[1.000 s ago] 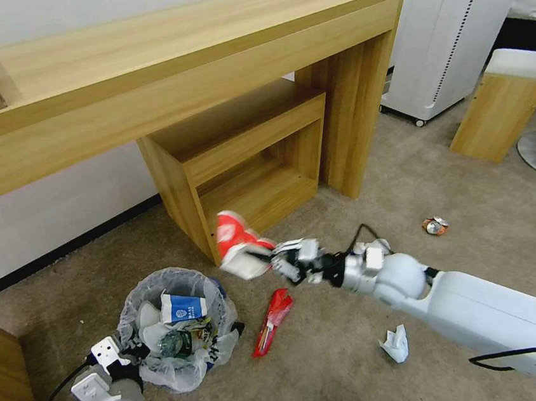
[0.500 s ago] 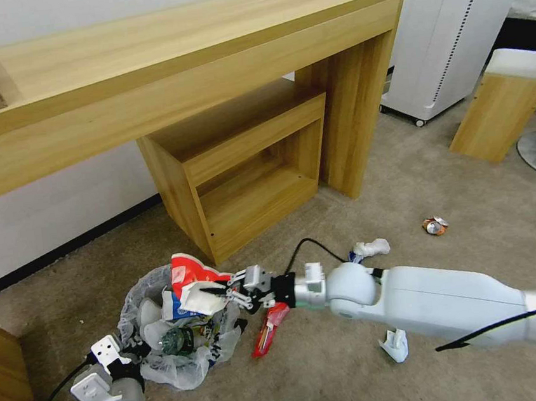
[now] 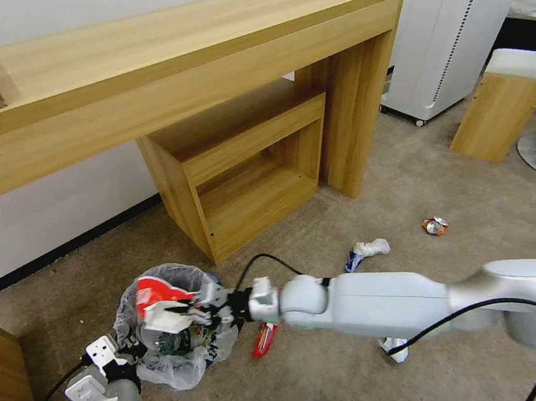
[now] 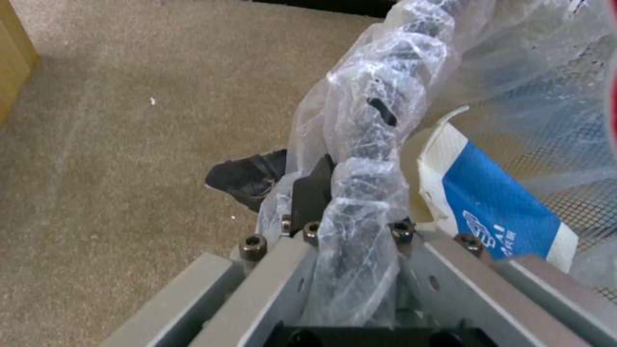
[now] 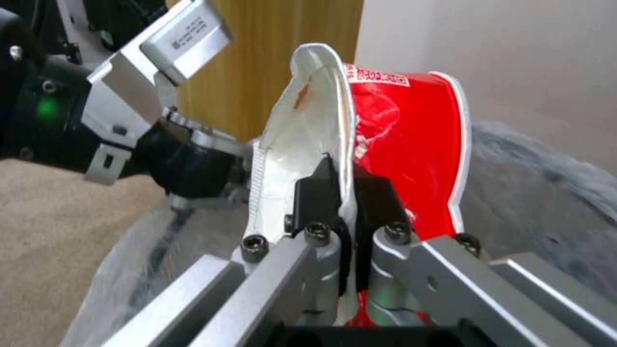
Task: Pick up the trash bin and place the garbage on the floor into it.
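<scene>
Over the trash bin (image 3: 170, 364), the right gripper (image 3: 187, 311) pinches a red wrapper (image 3: 153, 295), while the left gripper (image 4: 347, 193) apparently clamps the bin's rim.

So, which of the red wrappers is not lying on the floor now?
The crumpled red-and-white wrapper, pinched in the right gripper over the trash bin. The other red wrapper lies flat on the carpet beside it.

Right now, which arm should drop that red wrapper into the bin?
The right. The right gripper already pinches the red wrapper above the trash bin, while the left gripper is clamped on its rim.
</scene>
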{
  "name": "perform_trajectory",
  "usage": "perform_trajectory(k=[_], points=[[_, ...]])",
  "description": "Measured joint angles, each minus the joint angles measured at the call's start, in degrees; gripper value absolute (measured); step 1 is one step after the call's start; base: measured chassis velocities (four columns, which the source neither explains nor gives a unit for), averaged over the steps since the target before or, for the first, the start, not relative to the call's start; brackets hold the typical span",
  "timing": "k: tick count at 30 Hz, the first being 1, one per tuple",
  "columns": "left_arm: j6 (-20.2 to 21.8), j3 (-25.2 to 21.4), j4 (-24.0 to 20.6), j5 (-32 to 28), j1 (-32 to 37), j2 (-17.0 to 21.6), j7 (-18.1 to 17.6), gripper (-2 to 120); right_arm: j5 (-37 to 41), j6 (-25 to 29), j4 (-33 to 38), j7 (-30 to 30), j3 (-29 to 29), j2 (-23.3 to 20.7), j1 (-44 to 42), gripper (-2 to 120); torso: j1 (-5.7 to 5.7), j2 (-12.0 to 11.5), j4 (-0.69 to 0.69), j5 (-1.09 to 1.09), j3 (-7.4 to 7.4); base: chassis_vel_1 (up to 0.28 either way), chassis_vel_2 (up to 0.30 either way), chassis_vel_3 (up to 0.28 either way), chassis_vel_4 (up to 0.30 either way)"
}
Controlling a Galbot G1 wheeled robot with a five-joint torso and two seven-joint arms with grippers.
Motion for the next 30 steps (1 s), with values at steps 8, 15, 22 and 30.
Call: perform_trajectory(k=[8,15,22,30], points=[[0.0,0.0,0.0,-0.1,0.1,0.1,0.0,0,-0.1,-0.5,-4.4,1.5,-1.7,3.4,-0.7,0,0.0,0.0,-0.01,0.0,0.0,0.0,0.0,0.0,0.0],[-0.2,-0.1,-0.1,-0.4,0.3,0.3,0.1,0,-0.7,-1.4,-5.8,3.5,-2.2,4.0,-1.6,0,0.0,0.0,-0.01,0.01,0.0,0.0,0.0,0.0,0.0],[-0.3,-0.1,0.2,-0.5,-0.1,0.4,0.1,0,-1.6,-1.5,-5.6,4.4,-2.3,2.8,-2.1,0,0.0,0.0,-0.02,0.01,0.0,0.0,0.0,0.0,0.0],[-0.3,0.1,0.7,-0.4,-0.1,0.4,0.1,0,-1.3,-1.8,-4.1,4.3,-1.0,1.8,-2.3,25,0.0,0.0,-0.01,0.02,0.0,0.0,0.0,0.0,0.0]])
